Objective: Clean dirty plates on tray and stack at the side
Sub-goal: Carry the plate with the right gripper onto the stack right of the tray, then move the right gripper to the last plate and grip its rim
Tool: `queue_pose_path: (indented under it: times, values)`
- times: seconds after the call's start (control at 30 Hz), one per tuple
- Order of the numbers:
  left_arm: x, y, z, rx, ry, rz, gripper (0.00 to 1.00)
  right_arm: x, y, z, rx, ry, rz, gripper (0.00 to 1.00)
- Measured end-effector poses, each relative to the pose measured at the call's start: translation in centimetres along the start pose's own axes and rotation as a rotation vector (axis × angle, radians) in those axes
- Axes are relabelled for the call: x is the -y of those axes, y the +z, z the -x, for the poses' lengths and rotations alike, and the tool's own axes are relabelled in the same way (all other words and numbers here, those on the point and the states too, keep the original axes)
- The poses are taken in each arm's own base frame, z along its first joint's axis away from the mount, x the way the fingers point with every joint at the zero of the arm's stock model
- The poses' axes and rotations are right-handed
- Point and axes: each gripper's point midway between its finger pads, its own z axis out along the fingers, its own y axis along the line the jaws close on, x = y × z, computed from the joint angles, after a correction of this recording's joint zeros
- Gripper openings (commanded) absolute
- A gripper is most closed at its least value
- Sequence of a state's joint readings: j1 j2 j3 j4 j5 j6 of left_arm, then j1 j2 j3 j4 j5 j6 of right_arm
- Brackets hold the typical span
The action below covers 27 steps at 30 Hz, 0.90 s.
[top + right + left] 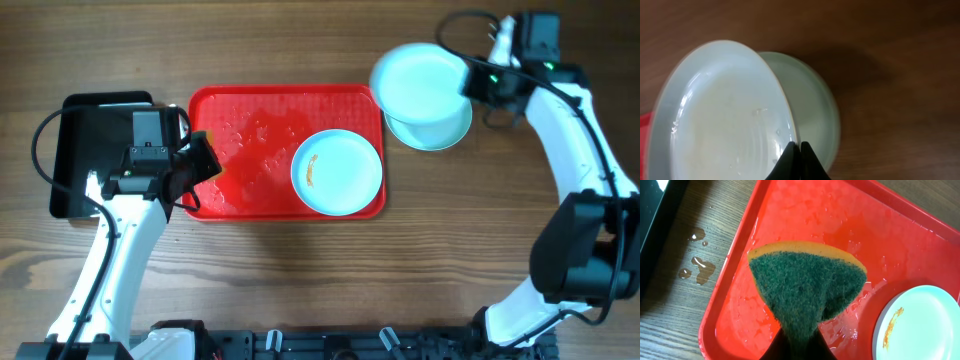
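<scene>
Your left gripper (794, 349) is clamped on a folded sponge (805, 287), green scouring face toward the wrist camera and an orange-yellow edge along its top. It hangs over the left part of the red tray (240, 110), whose floor shines wet with beads and streaks of water. A few drops of water (697, 267) lie on the wooden table (300, 280) just outside the tray's left rim. Farther right on the tray, one pale plate (340, 175) lies flat against the right end, with a small orange smear (312, 170) on the left of its face. Beyond the tray's far right corner, your right gripper (799, 162) is pinched tight on the rim of a second plate (725, 115), its face wet and free of smears. From overhead, that plate overlaps the tray's corner. Under it, and offset to the right, a third plate (815, 100) rests on the table just beside the tray. Whether those two plates touch cannot be told. At the far left, well apart from the plates, a glossy black tray (70, 160) lies on the table, partly behind your left arm.
</scene>
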State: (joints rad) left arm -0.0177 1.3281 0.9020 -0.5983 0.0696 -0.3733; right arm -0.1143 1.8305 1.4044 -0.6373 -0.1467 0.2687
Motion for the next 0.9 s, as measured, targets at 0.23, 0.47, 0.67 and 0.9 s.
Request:
queue_pose_path:
  times: [0.23,0.47,0.67,0.9]
  values:
    - [0.1,0.0,0.1,0.002,0.000,-0.005,0.04,3.4,2.6,-2.6,-0.007,0.067,-0.051,0.10]
    - [0.1,0.0,0.1,0.002,0.000,-0.005,0.04,3.1,3.0,-2.5,0.012,0.084,-0.041,0.65]
    - [0.1,0.0,0.1,0.002,0.000,-0.006,0.04,1.3,3.0,-2.7,-0.007,0.101,0.058,0.65]
    - [0.3,0.0,0.3,0.011,0.001,-0.014,0.04,-7.6,2.3,-6.1,-0.130,-0.028,0.364,0.53]
